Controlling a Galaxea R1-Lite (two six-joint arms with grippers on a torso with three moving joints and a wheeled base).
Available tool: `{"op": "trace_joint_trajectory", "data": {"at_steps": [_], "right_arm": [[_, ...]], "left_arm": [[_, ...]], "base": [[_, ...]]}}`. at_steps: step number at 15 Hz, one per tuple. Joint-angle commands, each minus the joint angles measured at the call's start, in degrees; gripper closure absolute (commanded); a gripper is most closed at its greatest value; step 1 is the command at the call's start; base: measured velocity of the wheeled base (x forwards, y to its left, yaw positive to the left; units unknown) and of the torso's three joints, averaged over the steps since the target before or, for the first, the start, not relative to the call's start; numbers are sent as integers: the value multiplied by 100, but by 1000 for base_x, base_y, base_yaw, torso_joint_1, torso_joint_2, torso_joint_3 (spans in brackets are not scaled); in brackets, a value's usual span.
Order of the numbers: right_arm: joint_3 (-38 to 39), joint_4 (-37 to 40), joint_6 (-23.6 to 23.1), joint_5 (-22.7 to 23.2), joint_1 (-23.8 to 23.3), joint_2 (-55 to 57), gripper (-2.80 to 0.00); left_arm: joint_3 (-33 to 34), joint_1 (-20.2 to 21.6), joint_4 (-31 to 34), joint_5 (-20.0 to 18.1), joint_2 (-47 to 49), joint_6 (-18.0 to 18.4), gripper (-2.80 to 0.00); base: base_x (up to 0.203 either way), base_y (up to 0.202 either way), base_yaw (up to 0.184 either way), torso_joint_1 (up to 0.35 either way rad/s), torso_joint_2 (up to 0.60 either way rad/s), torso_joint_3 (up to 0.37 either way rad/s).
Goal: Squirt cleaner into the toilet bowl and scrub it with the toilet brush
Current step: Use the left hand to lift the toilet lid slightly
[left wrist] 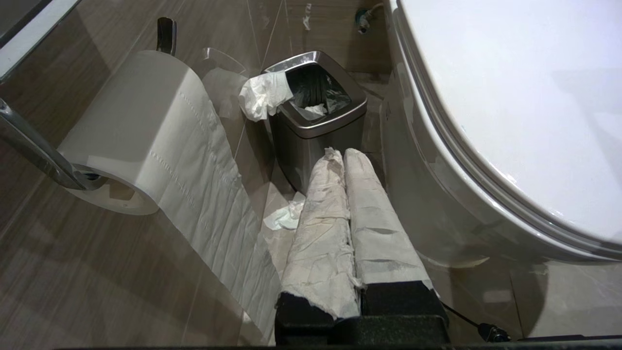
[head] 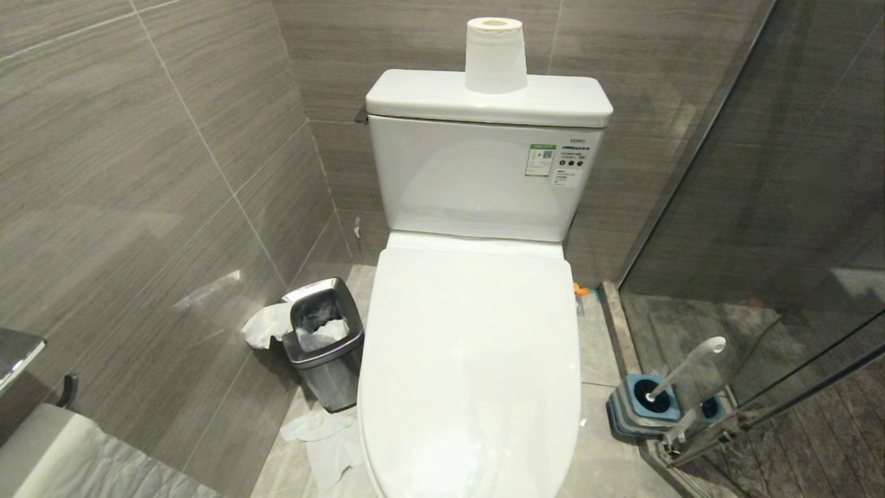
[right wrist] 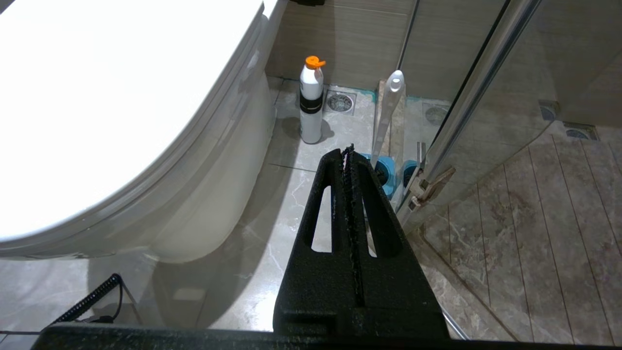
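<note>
A: From the head camera, what do you see?
B: The toilet (head: 470,360) has its lid down. The brush (head: 684,366) stands in its blue holder (head: 639,408) on the floor, on the robot's right side, by the glass door. No arm shows here.

A: And the left wrist camera?
B: The left tool (left wrist: 342,160) has its two wrapped fingers pressed together, holding nothing. It hangs near the bin (left wrist: 316,107). No bottle or brush is on that side.

A: And the right wrist camera?
B: The right tool (right wrist: 347,155) is pressed together too, and empty. The cleaner bottle (right wrist: 311,104) stands up straight on the floor past its tip, just beside the toilet base. The brush handle (right wrist: 388,112) stands tall next to it.

A: So which arm should go?
B: I think the right one. It is nearer to both. The lid must come up first.
</note>
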State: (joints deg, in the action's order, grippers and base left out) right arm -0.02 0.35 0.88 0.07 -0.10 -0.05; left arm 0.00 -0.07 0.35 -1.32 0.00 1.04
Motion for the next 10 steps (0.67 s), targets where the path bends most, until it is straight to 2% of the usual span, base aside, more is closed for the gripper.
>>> {"op": "trace_joint_trajectory", "data": {"at_steps": [1, 10], "right_arm": [[2, 0, 0, 1, 1, 5, 0], [2, 0, 0, 1, 1, 5, 0]], "left_arm": [[9, 1, 0, 0, 0, 2, 0], [9, -1, 0, 0, 0, 2, 0]], "base": [[0, 0, 0, 0, 0, 0], [0, 0, 0, 0, 0, 0]]}}
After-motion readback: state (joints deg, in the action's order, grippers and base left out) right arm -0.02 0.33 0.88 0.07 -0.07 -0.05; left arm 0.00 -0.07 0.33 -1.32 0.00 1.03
